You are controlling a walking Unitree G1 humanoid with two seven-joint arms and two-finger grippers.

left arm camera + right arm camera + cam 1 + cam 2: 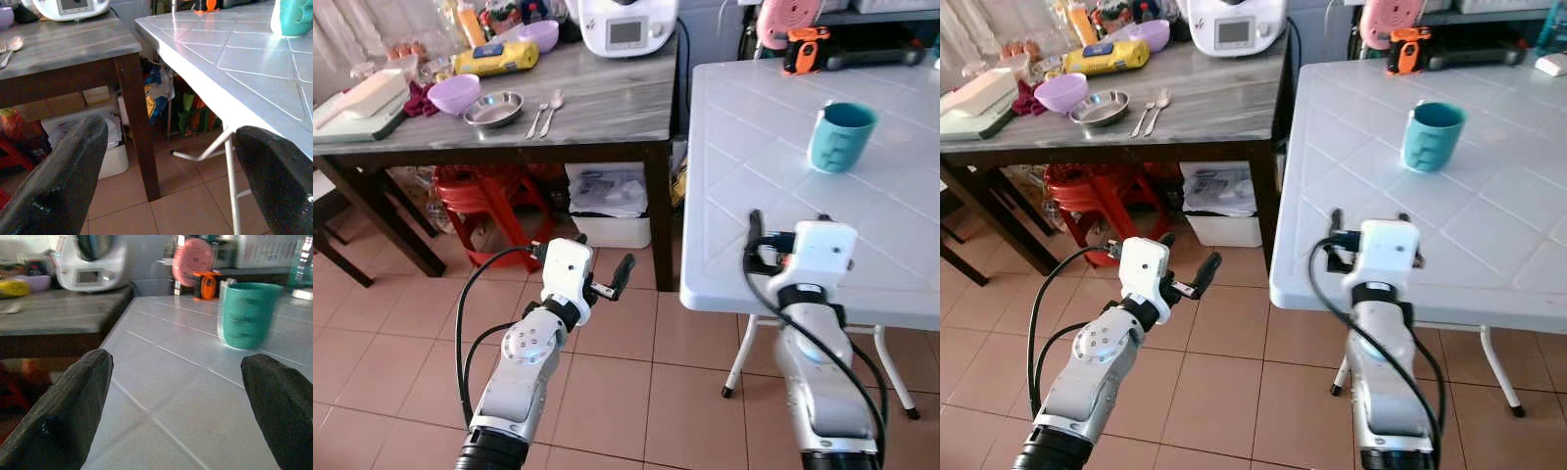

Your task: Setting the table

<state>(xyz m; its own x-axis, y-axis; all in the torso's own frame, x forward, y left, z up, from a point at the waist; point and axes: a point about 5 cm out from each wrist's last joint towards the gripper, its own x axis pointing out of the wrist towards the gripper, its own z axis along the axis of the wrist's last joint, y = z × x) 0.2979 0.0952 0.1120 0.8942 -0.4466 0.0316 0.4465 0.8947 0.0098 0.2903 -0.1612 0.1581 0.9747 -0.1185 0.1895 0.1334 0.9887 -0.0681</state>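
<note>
I have both arms raised in front of me. My right gripper (176,396) sits low over the near edge of the white plastic table (754,166), its two black fingers spread wide with nothing between them. Straight beyond it, farther in on the table, stands the teal cup (840,136), upright and well apart from the fingers. At the far edge of that table I see an orange and black tool (803,49) beside a pink round object (194,261).

My left gripper (171,176) hangs over the tiled floor (607,392) to the left of the white table, pointing toward the gap between the two tables; its fingers are also wide apart and hold nothing.

On my left stands the dark wooden table (607,103) with a grey top. On it lie a metal spoon (552,106) and a fork (537,117) side by side, just right of a small steel bowl (493,108). A purple bowl (453,94) sits to the left of the steel one, a yellow packet (495,58) lies farther back, and a white kitchen machine (626,24) stands at the far right corner. A red plastic stool (489,196) and a white box (612,211) are under this table.
</note>
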